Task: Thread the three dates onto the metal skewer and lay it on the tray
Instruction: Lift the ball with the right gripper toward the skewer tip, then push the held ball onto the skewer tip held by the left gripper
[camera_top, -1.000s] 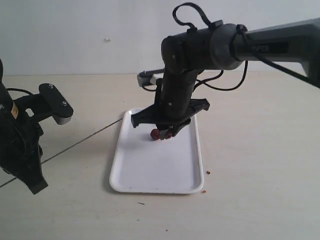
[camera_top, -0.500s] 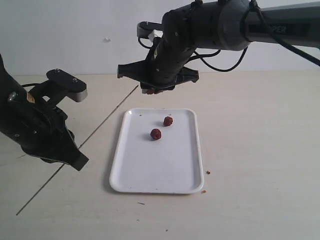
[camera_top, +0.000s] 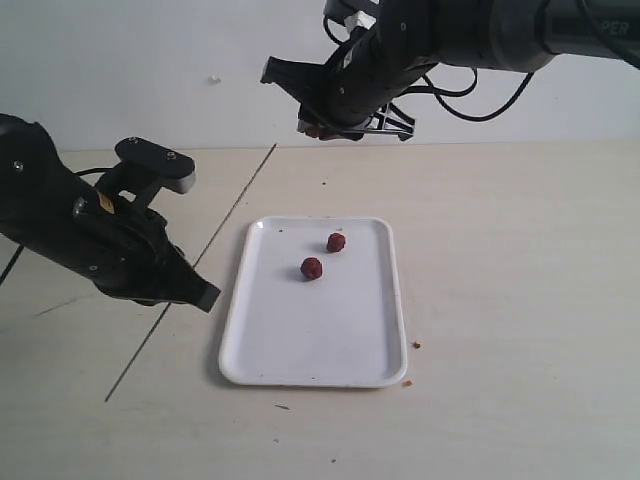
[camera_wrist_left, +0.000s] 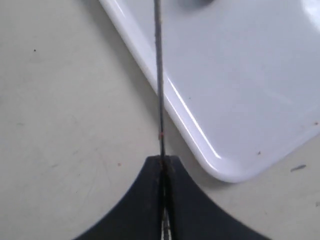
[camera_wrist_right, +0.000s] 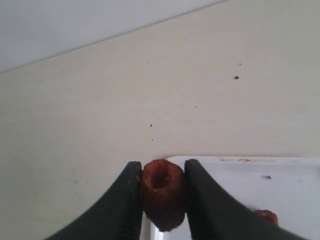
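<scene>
High above the table's far edge, my right gripper (camera_top: 321, 131) (camera_wrist_right: 161, 186) is shut on one dark red date (camera_top: 314, 130) (camera_wrist_right: 161, 194), squeezed between both fingers. Two more dates (camera_top: 337, 242) (camera_top: 312, 268) lie apart on the far half of the white tray (camera_top: 315, 345); one of them (camera_wrist_right: 267, 216) shows in the right wrist view. My left gripper (camera_top: 192, 294) (camera_wrist_left: 162, 161) is shut on the thin metal skewer (camera_top: 236, 206) (camera_wrist_left: 159, 75), left of the tray. The rod slants from near the table's front left up toward the held date, its far tip stopping short of it.
The tray's rounded corner (camera_wrist_left: 235, 172) lies close beside the left fingers. Brown crumbs (camera_top: 411, 346) dot the table right of the tray. The right arm (camera_top: 450, 30) reaches in from the upper right, the left arm (camera_top: 60, 220) from the left.
My right gripper has lifted one date off the tray, up and toward the back wall. The left arm has moved right and swung the skewer steeper, pointing toward the held date.
</scene>
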